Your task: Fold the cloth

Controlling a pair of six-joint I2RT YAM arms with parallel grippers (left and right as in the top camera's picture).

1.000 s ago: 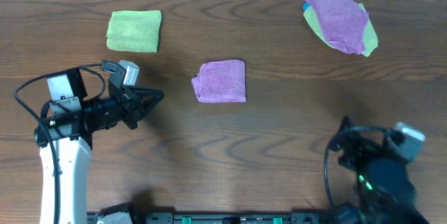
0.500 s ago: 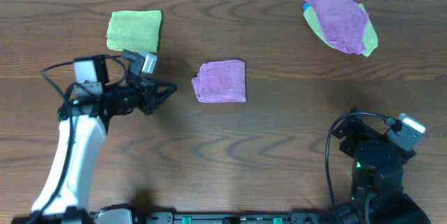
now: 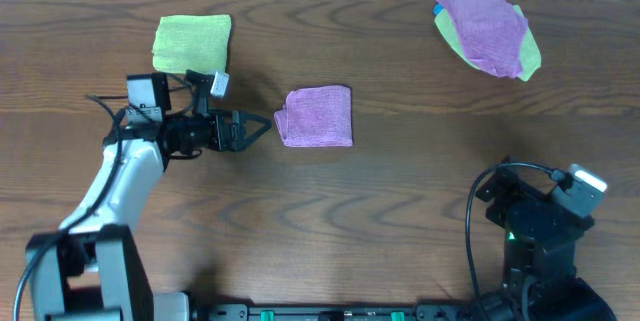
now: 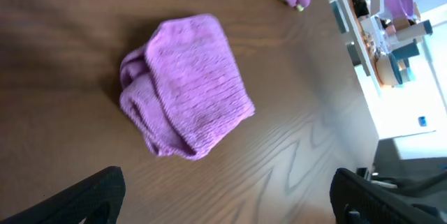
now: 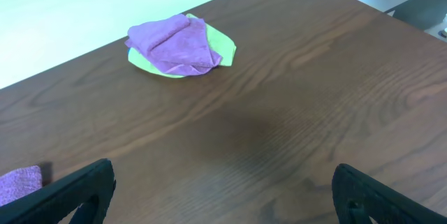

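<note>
1. Left gripper (image 3: 258, 129): jaws spread wide, holding nothing.
2. The cloth (image 3: 316, 116) lies folded just ahead of its fingertips, not touching them.
3. Right gripper (image 5: 223, 192): jaws wide apart, empty; the cloth lies well off to its left.

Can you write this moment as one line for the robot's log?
cloth: bunched fold, on table | left pincer: open, facing cloth, apart | right pincer: open, empty

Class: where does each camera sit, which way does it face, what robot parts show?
Overhead: above table, looking down; both arms.
Left wrist: on left gripper, facing the cloth; fingers show.
Right wrist: on right gripper, facing cloth pile; fingers show.
Shared: overhead and left wrist show the cloth.
</note>
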